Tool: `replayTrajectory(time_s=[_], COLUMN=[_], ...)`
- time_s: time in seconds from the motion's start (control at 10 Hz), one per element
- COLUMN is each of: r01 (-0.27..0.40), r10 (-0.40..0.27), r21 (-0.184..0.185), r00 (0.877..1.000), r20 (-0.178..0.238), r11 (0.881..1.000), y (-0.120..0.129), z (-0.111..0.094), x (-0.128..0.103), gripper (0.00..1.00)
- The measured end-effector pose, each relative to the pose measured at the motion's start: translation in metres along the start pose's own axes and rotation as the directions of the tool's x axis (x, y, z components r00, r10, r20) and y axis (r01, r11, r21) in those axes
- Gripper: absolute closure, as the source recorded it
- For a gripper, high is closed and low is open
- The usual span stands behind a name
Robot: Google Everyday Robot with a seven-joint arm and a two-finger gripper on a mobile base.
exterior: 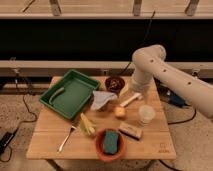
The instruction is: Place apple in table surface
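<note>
The table [150,146] was crowded through its middle. Bare wood was left along the near-left edge and at the near-right corner. The far-right edge was taken up by the arm [150,64], which came in from the right and bent down over it.

The gripper [123,104] hung well above the table, clear of the apple [120,112]. Whether it was clenched or released could not be told. The apple sat on the wood between the cloth [102,99] and the cup [146,114] (well clear of every edge).

The top was light-brown planks. It stood on a speckled floor [20,122] before a dark wall [75,42] with rails.

Counted:
- one green tray [77,96] at the far left
- two bowls: a dark one [115,83] on the far side and a red one [111,156] on the near side, the red one holding a green sponge [111,142]
- one cup
- one tan block [130,131]
- one corn [87,125]
- one utensil [66,139]
- one cloth
- one apple
</note>
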Motion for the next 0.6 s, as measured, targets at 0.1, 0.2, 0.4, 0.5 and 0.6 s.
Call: replayTrajectory(time_s=[0.1, 0.2, 0.4, 0.5, 0.6], r01=[0.039, 0.084, 0.151, 0.159, 0.161], r10=[-0.039, -0.084, -0.151, -0.159, -0.160], r21=[0.002, 0.003, 0.005, 0.001, -0.008], r00=[0.999, 0.996, 0.988, 0.986, 0.986], r20=[0.008, 0.022, 0.036, 0.040, 0.042], r11=[0.999, 0.996, 0.989, 0.987, 0.987], y=[-0.014, -0.027, -0.043, -0.044, -0.042], z=[0.004, 0.011, 0.031, 0.042, 0.054], x=[-0.005, -0.013, -0.024, -0.024, -0.023], gripper=[0.23, 0.23, 0.23, 0.23, 0.23])
